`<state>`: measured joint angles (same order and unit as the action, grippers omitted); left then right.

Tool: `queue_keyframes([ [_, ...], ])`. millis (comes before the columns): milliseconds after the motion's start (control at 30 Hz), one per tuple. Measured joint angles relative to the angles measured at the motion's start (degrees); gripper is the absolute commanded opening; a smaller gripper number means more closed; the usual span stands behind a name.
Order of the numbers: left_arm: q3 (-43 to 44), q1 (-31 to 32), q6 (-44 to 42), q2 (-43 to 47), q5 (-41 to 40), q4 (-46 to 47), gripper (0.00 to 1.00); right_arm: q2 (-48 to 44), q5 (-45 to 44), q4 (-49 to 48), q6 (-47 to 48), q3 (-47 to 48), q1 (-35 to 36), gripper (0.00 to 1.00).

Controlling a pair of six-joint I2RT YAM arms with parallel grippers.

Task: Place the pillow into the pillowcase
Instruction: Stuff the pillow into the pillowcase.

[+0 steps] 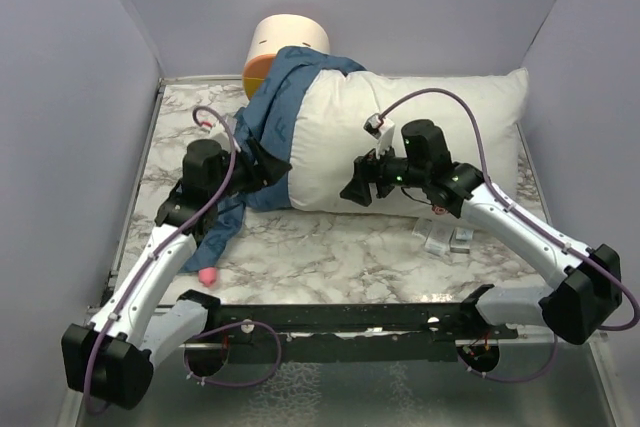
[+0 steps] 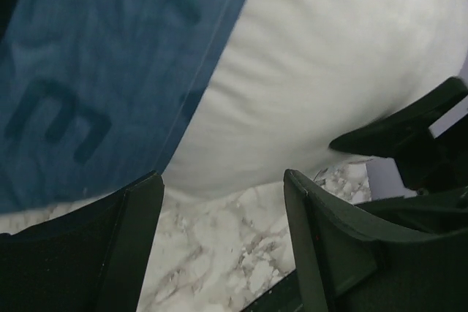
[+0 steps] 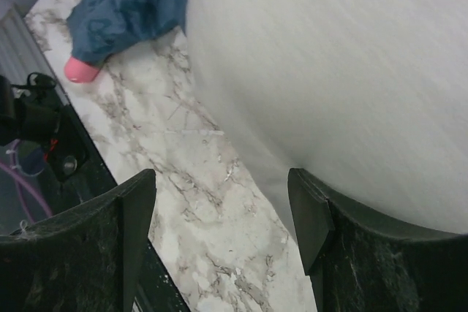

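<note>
Blue pillowcase (image 1: 285,97) covers left end of white pillow (image 1: 420,137) on marble counter (image 1: 330,257) | left gripper (image 1: 272,165): jaws apart, empty, at pillowcase edge | right gripper (image 1: 352,185): jaws apart, empty, beside pillow's near side

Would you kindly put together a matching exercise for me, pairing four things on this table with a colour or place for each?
Things:
1. pillow
2. pillowcase
3. cylinder
4. pink object

Descriptions:
A. cream and orange, at the back wall
B. blue, draped over the pillow's left end
C. white and plump, reaching toward the right wall
D. on the marble at the near tip of the blue cloth, beside the left arm

Pairs: 1-C, 2-B, 3-A, 4-D
</note>
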<state>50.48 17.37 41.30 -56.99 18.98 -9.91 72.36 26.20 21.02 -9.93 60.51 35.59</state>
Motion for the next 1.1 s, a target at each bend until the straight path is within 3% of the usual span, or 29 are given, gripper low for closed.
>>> queue_keyframes([
  [200, -13.84, 0.00, 6.23, 8.24, -4.15, -4.70, 0.69, 3.26, -11.78, 0.44, -3.43, -0.26, 0.76, 0.73],
  [400, -15.54, 0.24, 5.11, 5.29, -6.34, -2.99, 0.69, 8.61, -23.32, -0.02, -5.92, 4.24, 1.33, 0.69],
  [667, -12.85, 1.51, 1.25, -1.49, -6.73, 1.38, 0.70, 19.15, -36.54, 1.73, -7.34, 18.29, 1.36, 0.68],
  [867, -10.60, 4.63, -4.28, -1.81, -9.07, 1.16, 0.71, 18.49, -35.15, 0.92, -4.02, 19.45, 1.03, 0.75],
  [967, -10.60, 5.27, -6.69, -1.29, -10.27, -0.44, 0.71, 17.18, -29.64, 0.57, -1.31, 19.15, 0.92, 0.80],
  [1100, -10.62, 5.33, -7.50, 0.17, -11.39, -3.02, 0.72, 11.56, -15.87, -2.10, 2.54, 16.06, 0.55, 0.81],
])
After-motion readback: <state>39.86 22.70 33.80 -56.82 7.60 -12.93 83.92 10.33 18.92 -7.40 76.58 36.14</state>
